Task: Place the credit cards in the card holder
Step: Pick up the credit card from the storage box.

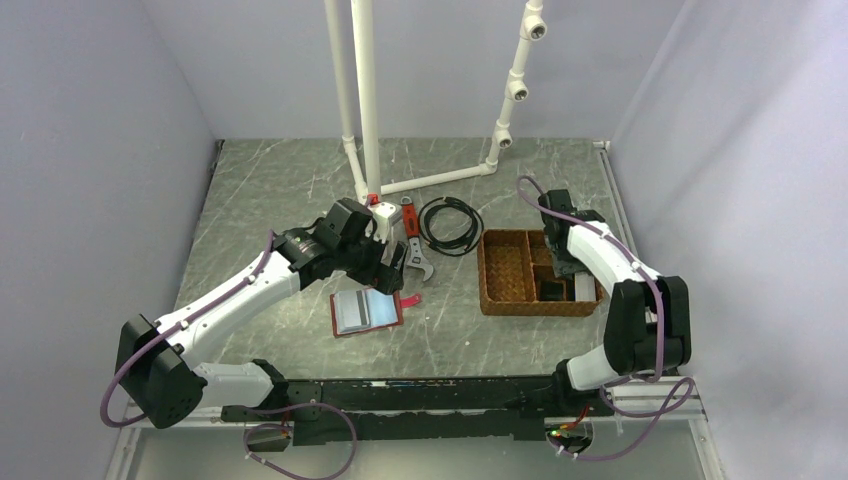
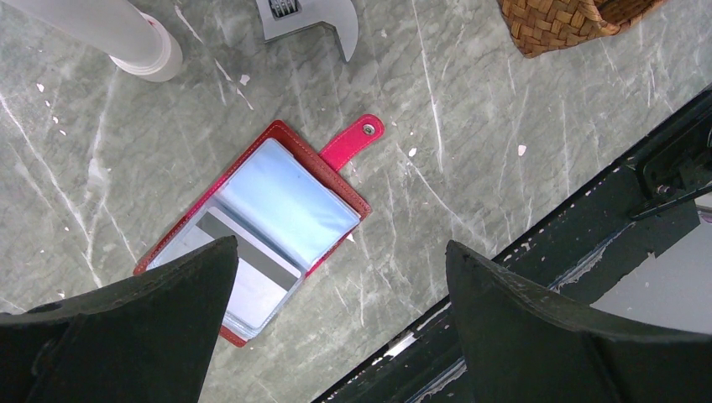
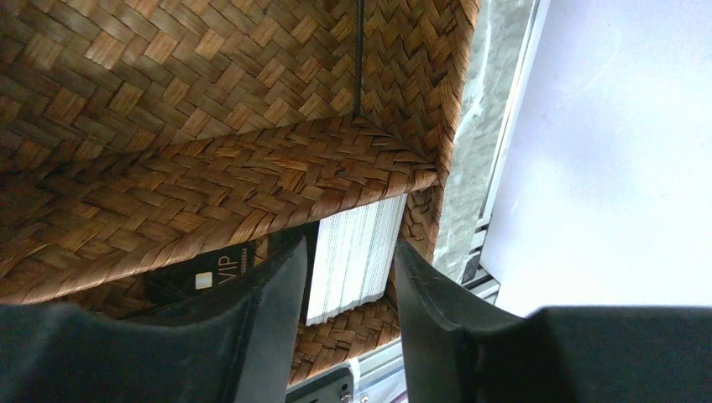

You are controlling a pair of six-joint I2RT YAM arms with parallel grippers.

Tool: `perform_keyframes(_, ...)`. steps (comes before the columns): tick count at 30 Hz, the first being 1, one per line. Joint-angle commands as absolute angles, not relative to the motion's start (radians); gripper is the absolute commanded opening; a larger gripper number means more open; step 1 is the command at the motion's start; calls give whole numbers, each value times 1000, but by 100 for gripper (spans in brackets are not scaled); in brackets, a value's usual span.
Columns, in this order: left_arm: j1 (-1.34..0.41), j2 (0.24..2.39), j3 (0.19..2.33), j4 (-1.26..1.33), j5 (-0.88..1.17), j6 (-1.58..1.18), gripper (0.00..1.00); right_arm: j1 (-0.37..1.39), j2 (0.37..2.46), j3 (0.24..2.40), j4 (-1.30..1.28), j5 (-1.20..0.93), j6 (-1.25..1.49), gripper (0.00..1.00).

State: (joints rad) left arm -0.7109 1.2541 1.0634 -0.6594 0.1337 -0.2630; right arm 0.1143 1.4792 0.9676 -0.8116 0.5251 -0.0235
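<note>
The red card holder (image 1: pixel 366 311) (image 2: pixel 285 201) lies open on the marble table, clear pockets up, snap tab (image 2: pixel 353 143) pointing right. One pale card with a dark stripe (image 2: pixel 252 273) sits in its left pocket. My left gripper (image 1: pixel 385 270) (image 2: pixel 340 248) hovers well above it, open and empty. My right gripper (image 1: pixel 562 270) (image 3: pixel 351 245) is down in the woven tray's right compartment. Its partly open jaws straddle a stack of white credit cards (image 3: pixel 361 227) standing on edge, which rests on the tray floor.
The brown woven divided tray (image 1: pixel 505 265) (image 3: pixel 210 168) also holds a black VIP card (image 3: pixel 210 273) left of the stack. A red-handled wrench (image 1: pixel 415 245) (image 2: pixel 306 21), a coiled black cable (image 1: pixel 450 222) and a white pipe frame (image 1: pixel 365 100) stand behind the card holder.
</note>
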Motion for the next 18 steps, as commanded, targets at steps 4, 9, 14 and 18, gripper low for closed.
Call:
perform_keyframes(4, -713, 1243, 1070, -650, 143, -238, 99, 133, 1493, 982, -774, 472, -45, 52)
perform_keyframes(9, -708, 1237, 1065, -650, 140, -240, 99, 149, 1563, 994, -799, 558, -6, 54)
perform_keyframes(14, -707, 1236, 1065, -648, 144, -239, 100, 149, 1573, 997, -812, 602, -2, 48)
perform_keyframes(18, -707, 1235, 1063, -649, 143, -239, 100, 150, 1584, 1000, -822, 621, -2, 38)
